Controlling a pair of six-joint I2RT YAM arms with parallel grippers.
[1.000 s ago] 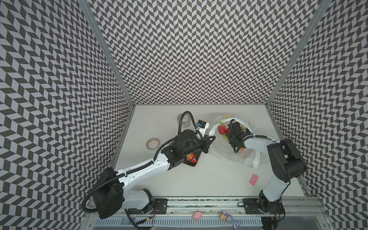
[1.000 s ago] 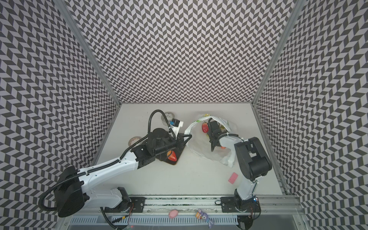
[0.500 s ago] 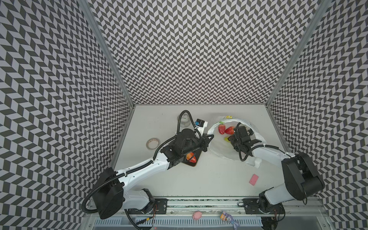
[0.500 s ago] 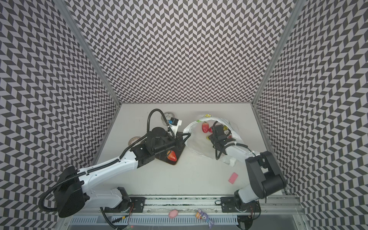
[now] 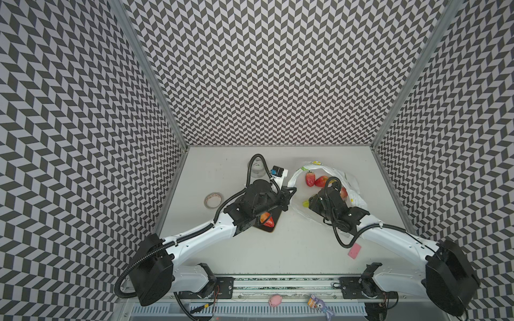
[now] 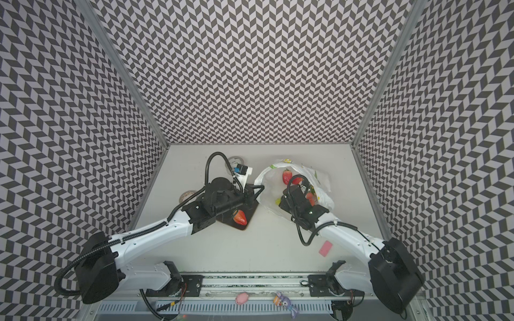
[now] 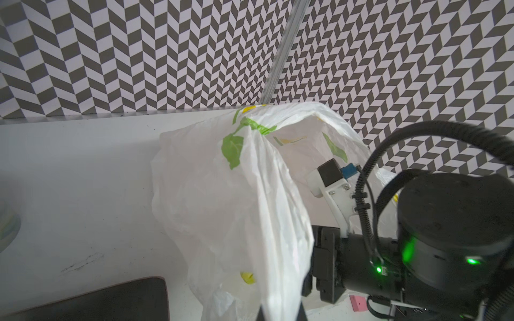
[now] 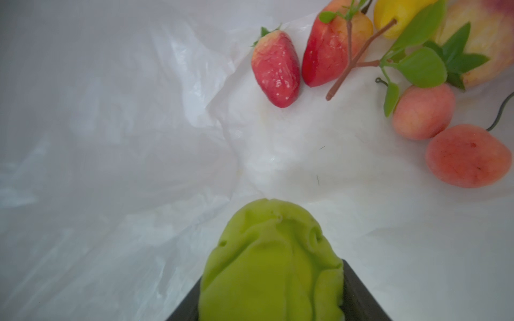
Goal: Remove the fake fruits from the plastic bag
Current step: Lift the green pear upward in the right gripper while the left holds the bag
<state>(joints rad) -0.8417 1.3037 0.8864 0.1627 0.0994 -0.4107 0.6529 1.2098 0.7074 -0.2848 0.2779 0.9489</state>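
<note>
The white plastic bag lies open at the right rear, its leaf print showing in the left wrist view. My left gripper is shut on the bag's edge and holds it up. Over the bag's lower sheet, my right gripper is shut on a green bell pepper. Two strawberries, a lemon with a leafy sprig and two peaches lie deeper in the bag. Another strawberry rests outside on a black pad.
A tape roll lies left of the left arm, and a clear cup stands behind it. A pink block lies at the front right. A pink pig and a purple toy sit on the front rail.
My right gripper has drawn back from the bag's depth toward its mouth and turned leftward, uncovering more of one strawberry. The left arm has held still.
</note>
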